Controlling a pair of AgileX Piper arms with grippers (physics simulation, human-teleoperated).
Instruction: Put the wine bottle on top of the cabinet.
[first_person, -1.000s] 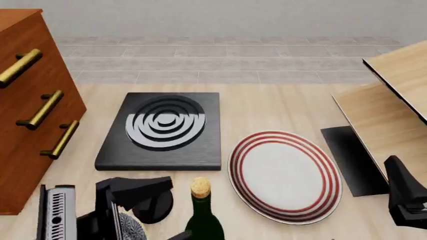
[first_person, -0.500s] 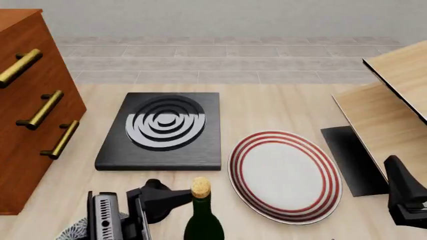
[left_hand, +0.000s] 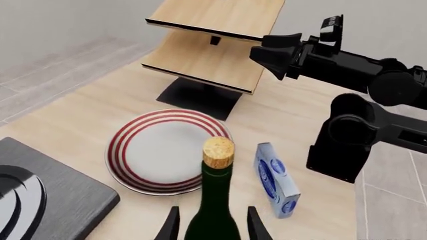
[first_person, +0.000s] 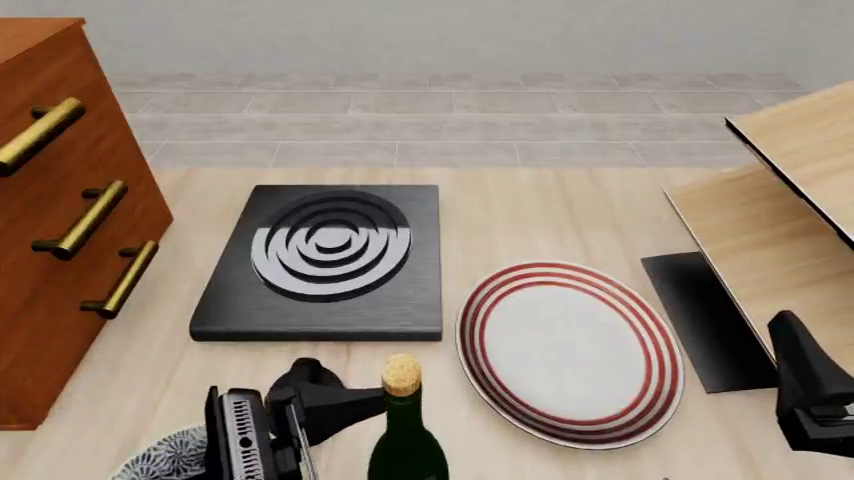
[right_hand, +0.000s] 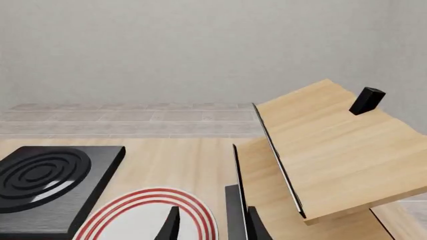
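Since 0.5 s ago the left gripper (left_hand: 213, 227) has slid closer to the wine bottle (left_hand: 215, 210); its 2 fingers, spread open, now flank the neck without clamping. Bottle stands upright, cork up, just beside the plate (first_person: 571, 350). Glass looks heavy, slick, breakable: grip below the neck. Right gripper (right_hand: 213, 225) hangs open. Cabinet (first_person: 60, 220) stands well apart from the plate.

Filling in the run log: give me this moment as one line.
left end effector: open, astride bottle | right end effector: open, idle | bottle: upright on table, not lifted | cabinet: top not reached
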